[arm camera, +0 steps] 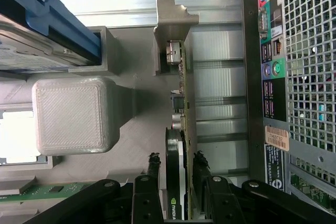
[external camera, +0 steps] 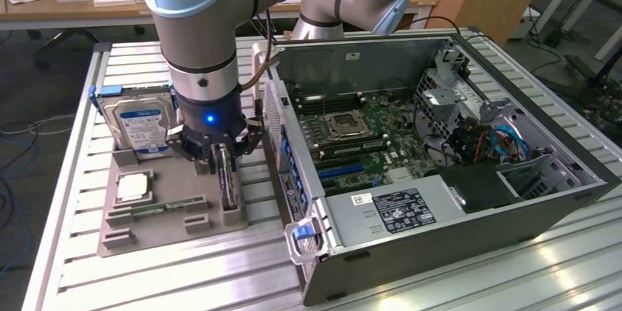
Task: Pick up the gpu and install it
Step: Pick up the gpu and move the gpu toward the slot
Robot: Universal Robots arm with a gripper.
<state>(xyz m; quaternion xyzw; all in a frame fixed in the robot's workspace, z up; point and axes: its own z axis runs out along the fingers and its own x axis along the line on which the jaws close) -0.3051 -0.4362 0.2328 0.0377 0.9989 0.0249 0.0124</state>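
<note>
I see the gripper (external camera: 221,167) with its jaws closed on the gpu (external camera: 229,193), which stands on edge in the grey tray (external camera: 160,234), with the hard drive (external camera: 136,125) near and the computer case (external camera: 389,71) just beside.

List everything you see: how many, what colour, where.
gpu: one, dark, on edge in the tray
hard drive: one, silver, blue-white label, upright in tray
processor: one, silvery, flat in tray
memory stick: one, green, flat in tray
tray: one, grey, table, exterior view's left
computer case: one, dark grey, open, exterior view's right
table: one, silver slats, under everything
arm: one, grey-blue, above tray
gripper: one, black, closed on gpu
</note>
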